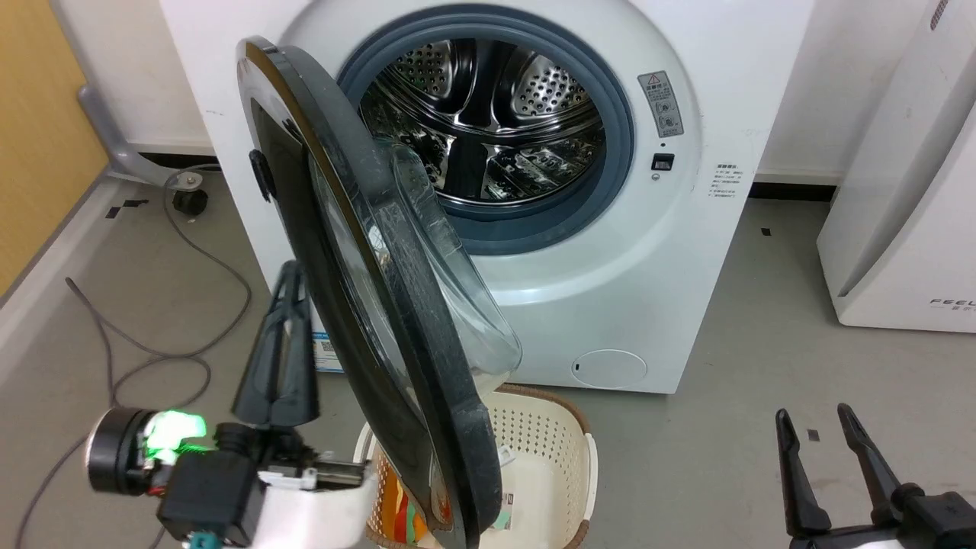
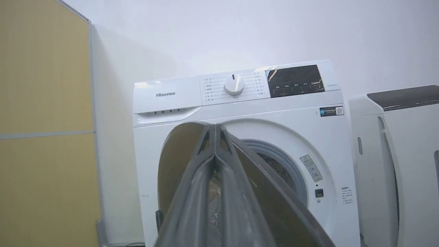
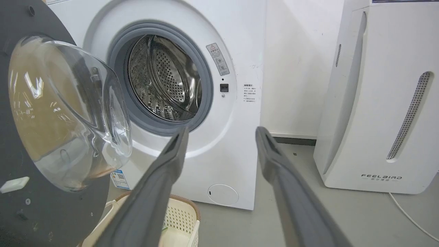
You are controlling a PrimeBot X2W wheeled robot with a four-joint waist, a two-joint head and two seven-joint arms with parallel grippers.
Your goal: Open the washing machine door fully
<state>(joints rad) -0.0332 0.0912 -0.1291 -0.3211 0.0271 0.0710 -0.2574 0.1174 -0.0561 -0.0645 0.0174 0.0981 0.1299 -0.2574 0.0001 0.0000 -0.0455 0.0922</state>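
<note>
Two dark-fingered pincers are sitting low in the head view, and the door is lying between them, much closer to the left one. The large round glossy black washing machine door (image 1: 415, 320), with its clear bulging glass bowl, is standing roughly half open, hinged at the machine's left side and turned almost edge-on to the head camera, its rim running from the upper left down over the cream perforated plastic laundry basket (image 1: 549, 442) on the floor. The left pincer (image 1: 290, 271) is pointing upward with its fingers pressed together on nothing, just beside the door's black outer face; whether it is touching that face I cannot tell. The right pincer (image 1: 814, 413) is hovering with its fingers spread wide and empty, well apart from the door, on the side of the glass bowl and the grey-rimmed steel drum opening (image 1: 488, 130). Opening fully is probably meaning a further swing leftward, away from the drum, so a push from the bowl side, or a hook behind the rim, looks like the useful direction.
</note>
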